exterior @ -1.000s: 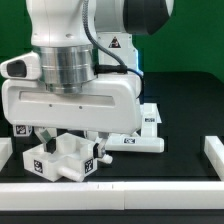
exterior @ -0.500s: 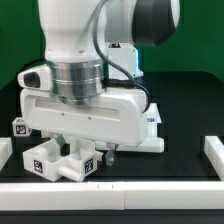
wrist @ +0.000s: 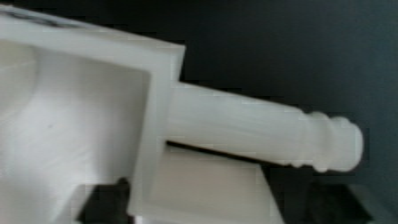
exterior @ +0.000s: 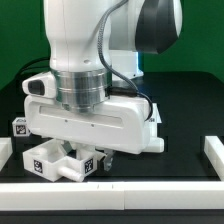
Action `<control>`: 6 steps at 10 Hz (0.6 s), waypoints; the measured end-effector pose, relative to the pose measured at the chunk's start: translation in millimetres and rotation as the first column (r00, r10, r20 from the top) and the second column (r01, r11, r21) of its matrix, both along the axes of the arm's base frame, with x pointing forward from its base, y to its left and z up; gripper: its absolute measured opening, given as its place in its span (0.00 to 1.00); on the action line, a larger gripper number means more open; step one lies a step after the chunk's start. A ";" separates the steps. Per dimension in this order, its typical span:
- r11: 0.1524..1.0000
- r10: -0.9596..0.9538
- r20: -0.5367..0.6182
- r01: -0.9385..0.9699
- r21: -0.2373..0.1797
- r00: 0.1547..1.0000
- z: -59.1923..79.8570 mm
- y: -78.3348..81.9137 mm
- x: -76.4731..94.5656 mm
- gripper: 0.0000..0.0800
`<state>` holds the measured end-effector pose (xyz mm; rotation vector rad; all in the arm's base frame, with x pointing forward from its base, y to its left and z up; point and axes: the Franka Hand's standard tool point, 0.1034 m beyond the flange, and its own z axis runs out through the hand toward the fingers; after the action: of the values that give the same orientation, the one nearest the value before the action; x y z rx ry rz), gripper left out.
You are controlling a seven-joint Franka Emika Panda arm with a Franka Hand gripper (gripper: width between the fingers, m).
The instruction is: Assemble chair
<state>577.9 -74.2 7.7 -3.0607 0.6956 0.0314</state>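
Your chair [exterior: 52, 163] lies in chunky white tagged blocks on the black surface [exterior: 185, 112], toward the exterior view's left. Close up, a ribbed peg [wrist: 267, 125] juts from one block. The gripper [exterior: 90, 150] sits low over them; it's not clamped yet.

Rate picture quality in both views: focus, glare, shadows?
Exterior view: even light, reasonably sharp, no glare; the white arm fills the middle and hides much of the chair block beneath it on the black table. Wrist view: too close, soft focus; the ribbed peg and the white part it joins run together, white on white, with fuzzy edges.
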 end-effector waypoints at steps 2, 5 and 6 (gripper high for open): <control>1.000 0.000 0.000 0.000 0.000 1.000 0.0 0.0 0.0 0.26; 1.000 0.000 0.000 0.000 0.000 1.000 -0.1 0.0 -0.2 0.03; 1.000 0.000 0.000 0.000 0.000 1.000 -0.1 0.0 -0.2 0.03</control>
<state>577.7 -74.2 7.6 -3.0608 0.6952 0.0321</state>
